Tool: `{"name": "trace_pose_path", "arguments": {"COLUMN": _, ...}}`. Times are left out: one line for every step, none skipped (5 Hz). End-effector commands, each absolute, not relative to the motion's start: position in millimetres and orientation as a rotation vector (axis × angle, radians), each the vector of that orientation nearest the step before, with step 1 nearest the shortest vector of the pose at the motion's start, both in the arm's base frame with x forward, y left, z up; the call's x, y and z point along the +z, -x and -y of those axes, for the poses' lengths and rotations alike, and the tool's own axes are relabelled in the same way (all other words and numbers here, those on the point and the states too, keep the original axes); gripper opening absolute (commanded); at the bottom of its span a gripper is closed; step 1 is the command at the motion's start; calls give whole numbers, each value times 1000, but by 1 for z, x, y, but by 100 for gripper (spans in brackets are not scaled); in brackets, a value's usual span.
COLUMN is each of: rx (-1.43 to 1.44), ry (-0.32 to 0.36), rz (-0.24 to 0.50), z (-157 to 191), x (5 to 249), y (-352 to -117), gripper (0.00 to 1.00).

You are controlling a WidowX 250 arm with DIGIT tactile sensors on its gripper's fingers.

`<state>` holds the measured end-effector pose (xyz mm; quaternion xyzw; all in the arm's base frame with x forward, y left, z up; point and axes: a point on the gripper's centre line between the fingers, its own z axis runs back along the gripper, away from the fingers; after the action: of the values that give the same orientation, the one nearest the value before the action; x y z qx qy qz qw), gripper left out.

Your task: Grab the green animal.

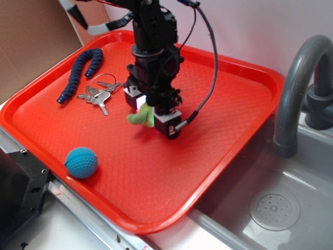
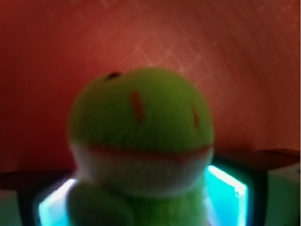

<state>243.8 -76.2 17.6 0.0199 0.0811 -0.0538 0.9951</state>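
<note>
The green animal (image 1: 141,116) is a small lime-green plush. It sits between the fingers of my gripper (image 1: 151,112) near the middle of the red tray (image 1: 156,221). The gripper points down and is shut on the plush, with part of the toy sticking out to the left. In the wrist view the green animal (image 2: 141,127) fills the frame, blurred, with a pale lower face and a red band. My gripper (image 2: 141,197) presses against both its sides with glowing pads (image 2: 225,188). I cannot tell whether the toy is touching the tray.
A blue knitted ball (image 1: 81,162) lies at the tray's front left. A bunch of keys (image 1: 99,96) and a dark blue segmented toy (image 1: 80,73) lie at the back left. A grey faucet (image 1: 296,88) and a steel sink (image 1: 276,208) are to the right.
</note>
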Motion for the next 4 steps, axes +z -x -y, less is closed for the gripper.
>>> {"name": "trace_pose_path", "arguments": {"rx": -51, "ry": -35, "rz": -117, "z": 71, "x": 35, "y": -240, "gripper": 0}}
{"name": "trace_pose_path", "arguments": {"rx": -59, "ry": 8, "rz": -20, "z": 58, "x": 84, "y": -239, "gripper": 0}}
{"name": "trace_pose_path", "arguments": {"rx": -27, "ry": 54, "rz": 101, "z": 36, "x": 133, "y": -230, "gripper": 0}}
{"name": "trace_pose_path", "arguments": {"rx": 22, "ry": 67, "rz": 147, "z": 21, "x": 183, "y": -215, "gripper": 0}}
